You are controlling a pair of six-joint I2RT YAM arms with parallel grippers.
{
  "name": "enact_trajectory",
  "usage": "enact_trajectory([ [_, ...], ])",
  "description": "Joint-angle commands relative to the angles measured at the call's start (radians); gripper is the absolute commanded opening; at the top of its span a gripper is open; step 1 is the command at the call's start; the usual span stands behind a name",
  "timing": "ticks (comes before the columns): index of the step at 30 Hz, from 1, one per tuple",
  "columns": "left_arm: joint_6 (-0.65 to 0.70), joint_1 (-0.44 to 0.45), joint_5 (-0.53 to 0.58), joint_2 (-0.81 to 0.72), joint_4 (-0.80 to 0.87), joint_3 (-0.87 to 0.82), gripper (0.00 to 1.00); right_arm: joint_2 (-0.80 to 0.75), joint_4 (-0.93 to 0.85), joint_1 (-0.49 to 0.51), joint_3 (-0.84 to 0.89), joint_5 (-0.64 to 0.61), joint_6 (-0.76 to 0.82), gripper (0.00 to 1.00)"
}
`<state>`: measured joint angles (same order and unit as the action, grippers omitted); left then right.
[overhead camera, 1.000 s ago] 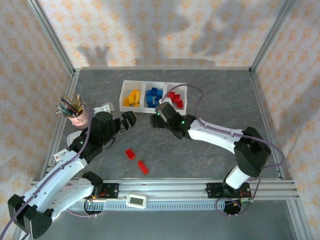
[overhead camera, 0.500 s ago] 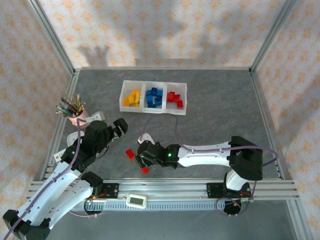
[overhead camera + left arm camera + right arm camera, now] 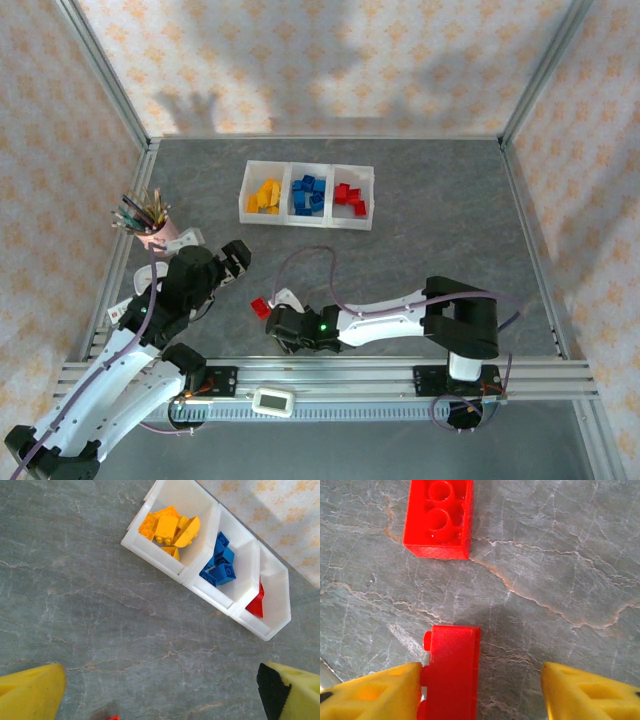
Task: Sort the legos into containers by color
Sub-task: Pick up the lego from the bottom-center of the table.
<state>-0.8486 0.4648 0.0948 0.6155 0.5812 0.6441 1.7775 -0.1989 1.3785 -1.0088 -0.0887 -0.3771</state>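
Right hand [image 3: 283, 325] sits low on the tabletop [image 3: 420, 250] by the near edge, jaws part-open w/ the near red brick [image 3: 451, 675] btwn them. One finger [image 3: 375, 692] touches its flank, the other finger [image 3: 590, 695] stands off w/ bare stone btwn, so nothing's gripped yet. Brick looks tipped on its side, long axis running straight out along the fingers, i.e. jaws span its short width, which should suit a pinch. It's off-centre, so closing will prob. nudge it sideways first. Second red brick [image 3: 439, 517], hollow underside up, lies just beyond the fingertips, roughly same axis, apart from the first. Left hand [image 3: 237, 257] hovers wide open & empty, farther from both bricks, so right arm is the nearer one. Containers [image 3: 300, 222] are joined side by side at the back; red bin [image 3: 272, 595] is the right-end one, so the carry goes away from the bases & rightward. Yellow bricks [image 3: 167, 527] & blue bricks [image 3: 220, 562] lie in their own bins.
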Motion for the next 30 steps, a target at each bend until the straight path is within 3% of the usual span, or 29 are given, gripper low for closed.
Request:
enact_trajectory([
  [1,-0.012,0.004,0.019,0.002,0.006,-0.01,0.99,0.038,-0.01,0.001,-0.008,-0.024,-0.009,0.58],
  [14,0.005,0.002,-0.024,0.027,-0.035,-0.013,0.99,0.028,-0.026,0.0,-0.019,-0.066,-0.011,0.2],
  [22,0.041,0.002,-0.079,0.062,-0.103,-0.008,0.99,-0.092,-0.052,-0.068,0.0,-0.098,-0.052,0.16],
  [30,0.083,0.004,-0.162,0.159,-0.212,0.013,0.99,-0.23,-0.101,-0.234,0.013,-0.17,-0.034,0.16],
])
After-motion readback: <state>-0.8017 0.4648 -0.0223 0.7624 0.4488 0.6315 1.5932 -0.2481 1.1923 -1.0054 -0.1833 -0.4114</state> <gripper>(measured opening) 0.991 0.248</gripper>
